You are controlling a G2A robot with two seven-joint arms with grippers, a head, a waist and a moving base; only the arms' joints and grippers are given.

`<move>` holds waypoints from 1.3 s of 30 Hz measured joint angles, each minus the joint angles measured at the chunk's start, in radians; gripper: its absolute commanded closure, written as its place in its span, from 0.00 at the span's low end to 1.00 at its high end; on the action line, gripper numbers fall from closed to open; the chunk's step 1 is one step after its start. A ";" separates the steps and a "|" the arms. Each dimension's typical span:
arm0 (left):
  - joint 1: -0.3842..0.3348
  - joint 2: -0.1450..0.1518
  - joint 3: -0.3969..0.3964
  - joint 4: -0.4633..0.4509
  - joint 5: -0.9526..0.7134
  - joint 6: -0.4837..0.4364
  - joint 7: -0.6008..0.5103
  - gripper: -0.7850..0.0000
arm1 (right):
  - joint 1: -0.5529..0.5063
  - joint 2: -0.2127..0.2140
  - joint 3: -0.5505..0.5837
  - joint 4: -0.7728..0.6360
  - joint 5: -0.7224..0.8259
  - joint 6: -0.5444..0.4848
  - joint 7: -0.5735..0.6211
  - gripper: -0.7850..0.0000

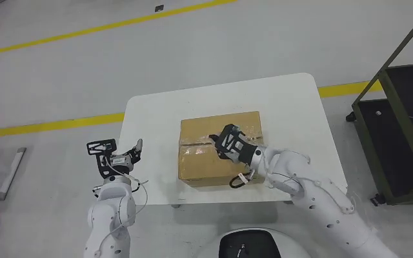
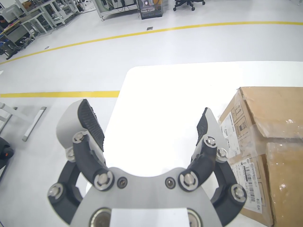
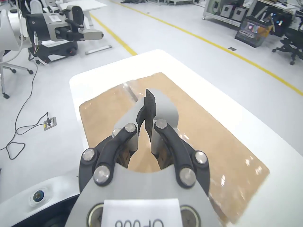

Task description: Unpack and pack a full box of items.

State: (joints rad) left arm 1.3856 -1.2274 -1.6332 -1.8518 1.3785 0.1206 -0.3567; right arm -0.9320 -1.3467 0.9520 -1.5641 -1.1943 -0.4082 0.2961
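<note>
Top view: cardboard box (image 1: pixel 206 132) sits mid-table (image 1: pixel 155 122), flaps down and taped shut with clear tape (image 1: pixel 193 151). Right gripper (image 1: pixel 218 137) is over the box lid, near the middle seam. Left gripper (image 1: pixel 118 147) is at the table's left edge, partly over the table and well apart from the box.

Left wrist view: left gripper (image 2: pixel 144 109) has its fingers (image 2: pixel 91 121) wide apart and holds nothing. The table (image 2: pixel 165 83) corner is ahead of it. Box (image 2: pixel 272 109) is near, just beyond one fingertip and not touching. White labels (image 2: pixel 236 131) are stuck on the box's side, with tape (image 2: pixel 284 128) wrapped over the edge.

Right wrist view: right gripper (image 3: pixel 148 100) has its pads (image 3: pixel 151 109) pressed together above the box (image 3: pixel 201 131) lid, tips pointing along the tape (image 3: pixel 130 90) seam (can't tell if they touch the cardboard). Table (image 3: pixel 99 76) rim shows around the box. Left gripper (image 3: pixel 94 34) is farther off, at the table's edge.
</note>
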 measured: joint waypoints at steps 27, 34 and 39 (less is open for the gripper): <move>0.002 0.000 -0.009 -0.002 0.005 -0.001 -0.001 0.00 | 0.284 -0.142 -0.237 0.537 0.060 0.015 -0.138 1.00; 0.002 0.000 -0.009 -0.002 0.005 -0.001 -0.001 0.00 | 0.137 -0.073 -0.094 0.321 -0.012 0.031 -0.051 1.00; 0.002 0.000 -0.009 -0.002 0.005 -0.001 -0.001 0.00 | 0.011 -0.029 0.021 0.159 -0.050 0.028 0.034 1.00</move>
State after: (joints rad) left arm 1.3880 -1.2270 -1.6423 -1.8534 1.3837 0.1192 -0.3576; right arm -0.9206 -1.3760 0.9729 -1.4052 -1.2441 -0.3804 0.3301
